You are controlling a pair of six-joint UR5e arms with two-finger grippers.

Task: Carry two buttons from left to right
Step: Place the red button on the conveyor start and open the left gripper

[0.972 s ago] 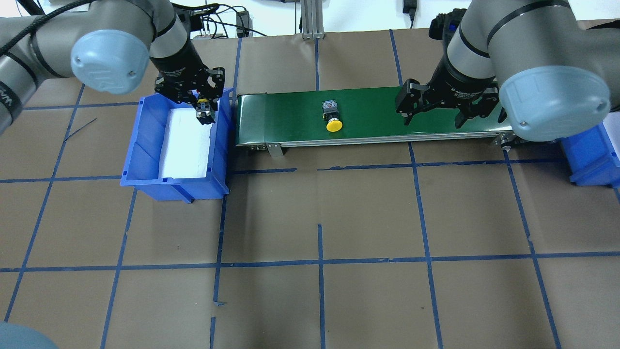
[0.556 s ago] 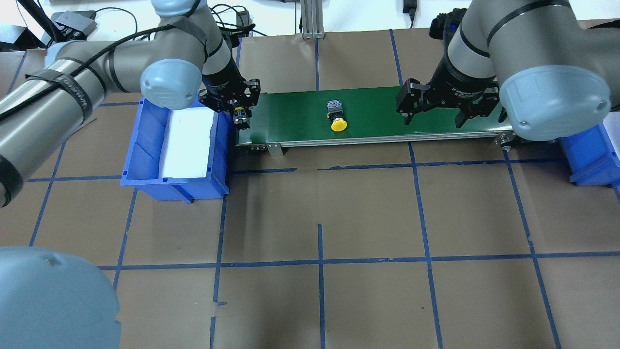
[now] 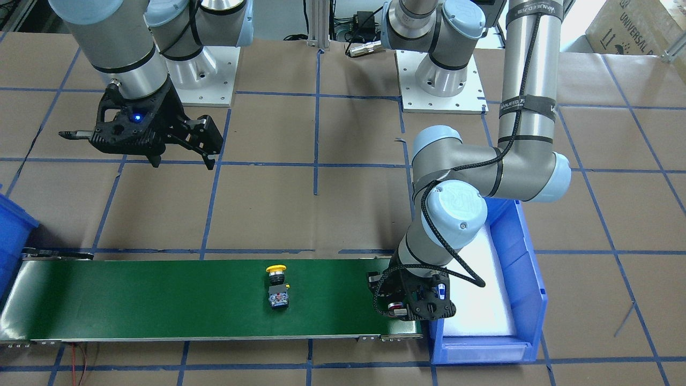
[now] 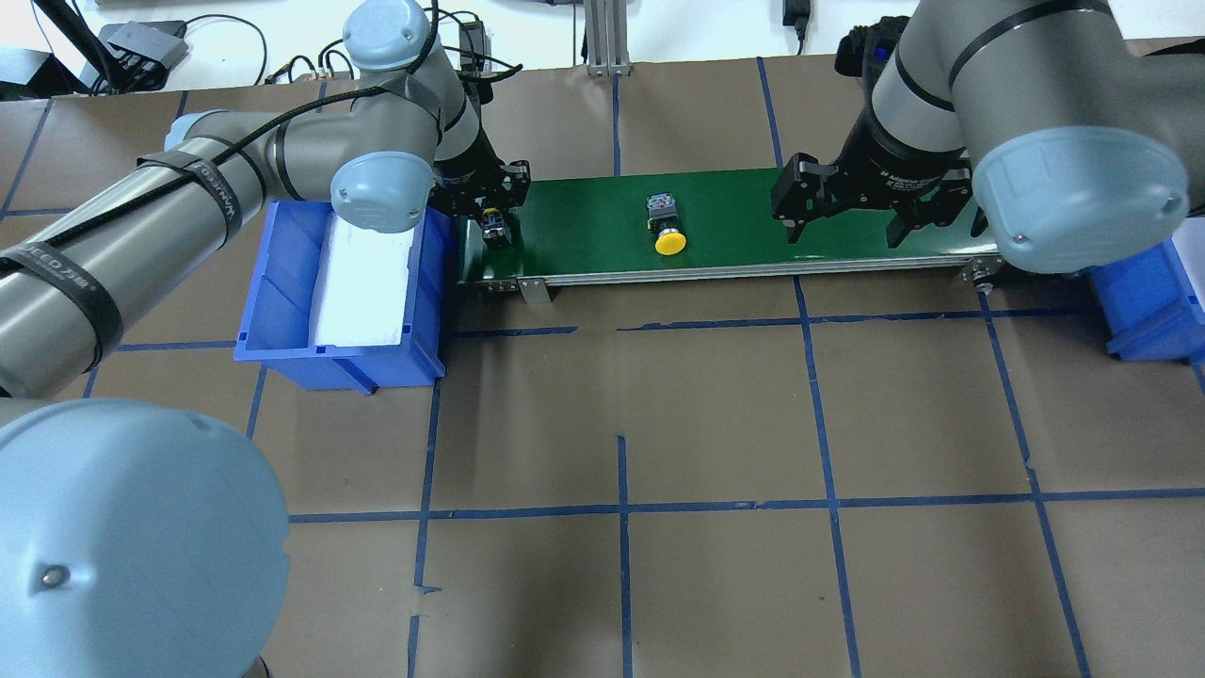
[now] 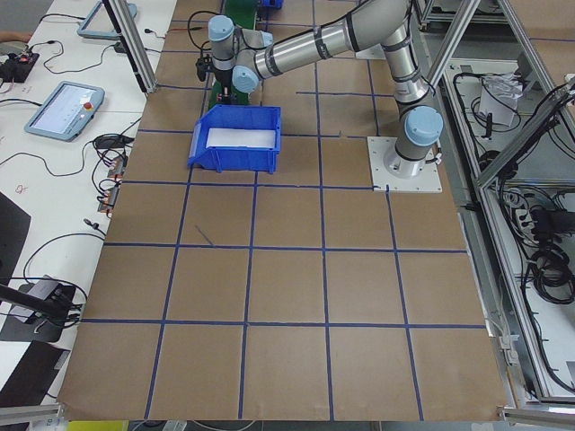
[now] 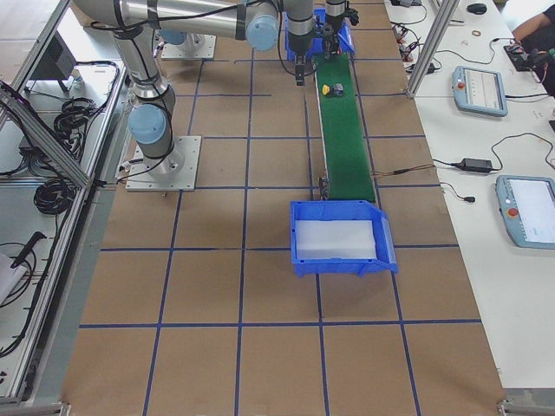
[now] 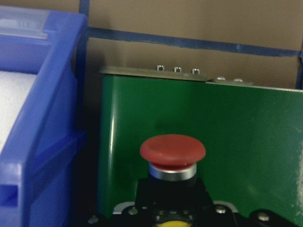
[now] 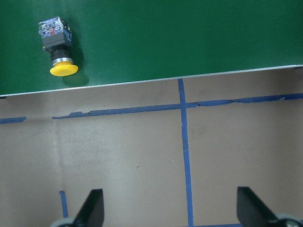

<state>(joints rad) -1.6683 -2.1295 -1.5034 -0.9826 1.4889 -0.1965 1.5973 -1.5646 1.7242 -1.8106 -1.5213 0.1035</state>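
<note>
My left gripper is shut on the red-capped button and holds it low over the left end of the green conveyor belt, just past the bin's wall. In the front view this gripper hides most of the button. The yellow-capped button lies on its side mid-belt, also seen in the front view and the right wrist view. My right gripper hangs open and empty above the table beside the belt, to the right of the yellow button.
A blue bin with a white foam liner stands at the belt's left end. Another blue bin sits beyond the belt's right end, partly behind my right arm. Brown paper with blue tape lines covers the table.
My left arm has carried the red button from over the left bin to the belt's left end. The yellow button has drifted a little to the right on the belt. The right arm stayed still.
</note>
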